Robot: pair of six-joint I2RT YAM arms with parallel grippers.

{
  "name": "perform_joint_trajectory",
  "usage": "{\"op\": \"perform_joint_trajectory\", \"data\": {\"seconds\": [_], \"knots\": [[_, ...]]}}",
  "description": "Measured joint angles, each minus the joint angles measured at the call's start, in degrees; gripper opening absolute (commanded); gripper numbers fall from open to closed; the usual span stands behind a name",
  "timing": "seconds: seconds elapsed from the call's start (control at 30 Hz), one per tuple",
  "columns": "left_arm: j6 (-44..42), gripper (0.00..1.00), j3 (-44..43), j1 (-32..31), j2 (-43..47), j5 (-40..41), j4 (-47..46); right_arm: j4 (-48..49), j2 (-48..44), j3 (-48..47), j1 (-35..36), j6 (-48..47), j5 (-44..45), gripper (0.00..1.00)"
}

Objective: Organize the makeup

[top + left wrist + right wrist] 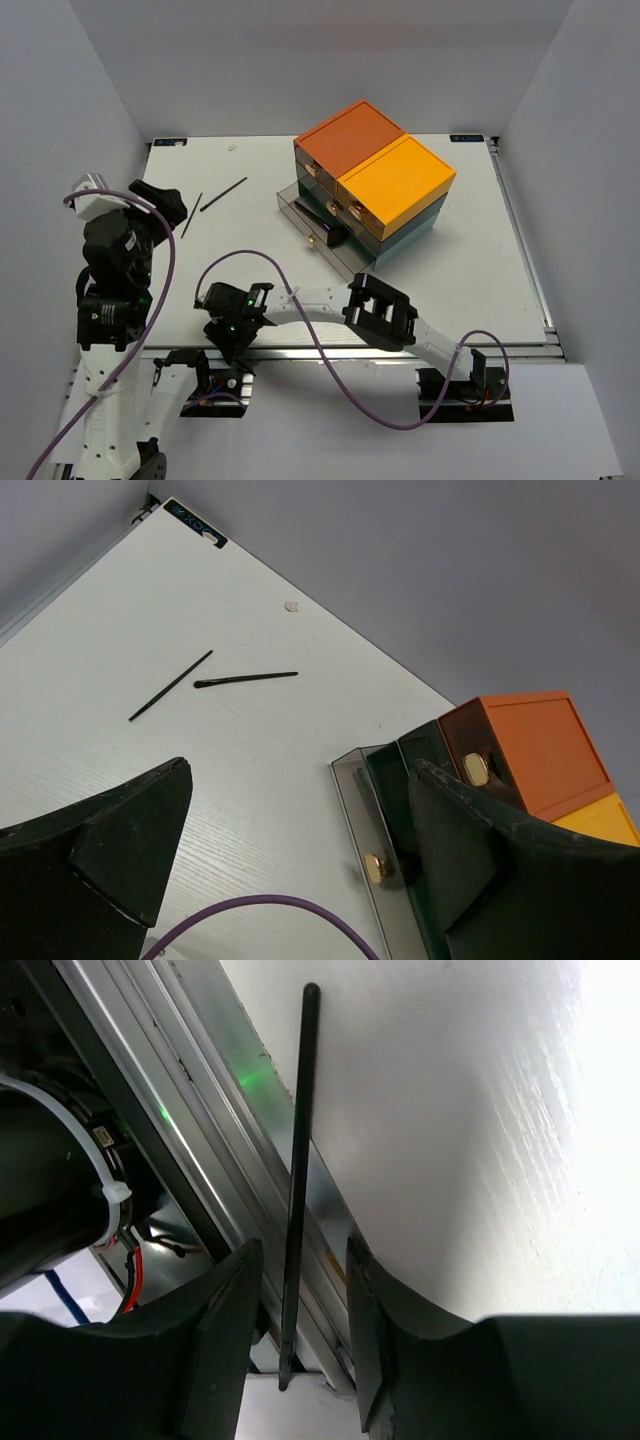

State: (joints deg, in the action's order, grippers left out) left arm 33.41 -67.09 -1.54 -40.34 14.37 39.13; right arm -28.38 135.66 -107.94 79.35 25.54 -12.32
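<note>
Two thin black makeup sticks point(191, 215) point(223, 195) lie on the white table at the back left; the left wrist view shows them too point(170, 685) point(246, 679). My left gripper point(150, 205) point(300, 780) is open and empty, held above the table's left side. My right gripper point(232, 335) point(300, 1260) is open at the table's near edge. Its jaws straddle a third thin black stick point(297, 1160) that lies over the metal edge rail, with a gap on each side. Sponges, compact and tube are out of view.
The drawer box with an orange top point(350, 135) and a yellow top point(397, 180) stands at centre back. Its lowest clear drawer point(312, 228) point(352, 800) is pulled out, with a gold knob point(376, 867) and a dark item inside. A purple cable point(300, 310) loops over the right arm.
</note>
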Motion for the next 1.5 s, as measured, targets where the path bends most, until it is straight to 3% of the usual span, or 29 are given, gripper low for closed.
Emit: {"op": "perform_joint_trajectory", "data": {"seconds": [0.1,0.23,0.5,0.67,0.8,0.93,1.1,1.27,1.4,1.5], "knots": [[0.0,0.98,0.02,0.0,0.44,0.0,0.42,0.11,0.52,-0.55,0.22,-0.04,0.33,0.34],[0.0,0.98,0.02,0.0,1.11,0.02,1.18,0.13,0.79,-0.61,0.39,-0.42,0.37,0.0],[0.04,0.98,0.02,0.0,1.68,0.04,1.22,2.34,-1.77,3.21,0.17,-1.86,-1.31,0.0],[-0.02,0.98,-0.13,0.0,1.14,-0.28,1.14,3.98,-10.47,7.08,-2.08,-4.81,-5.01,0.0],[-0.92,0.98,-2.32,0.0,-2.19,-2.62,0.55,6.05,-18.45,4.28,-8.68,-8.44,-5.49,0.0],[-2.08,0.98,-5.4,0.0,-7.65,-5.09,-1.4,8.04,-20.04,-4.57,-20.85,-15.74,-1.33,0.0],[-4.76,0.98,-3.32,0.0,-13.94,-9.33,-4.83,5.38,-17.66,-13.99,-33.03,-29.07,11.82,0.0],[-8.07,0.98,3.48,0.0,-22.47,-13.62,-7.65,1.2,-17.03,-12.02,-35.26,-35.26,19.47,0.0],[-10.47,0.98,6.67,0.0,-28.57,-15.04,-8.55,-0.52,-17.53,-3.85,-35.3,-38.8,21.79,0.0],[-12.35,0.98,6.73,0.07,-32.15,-15.3,-10.51,-1.62,-18.1,-3.1,-34.53,-39.06,21.57,0.0]]}}
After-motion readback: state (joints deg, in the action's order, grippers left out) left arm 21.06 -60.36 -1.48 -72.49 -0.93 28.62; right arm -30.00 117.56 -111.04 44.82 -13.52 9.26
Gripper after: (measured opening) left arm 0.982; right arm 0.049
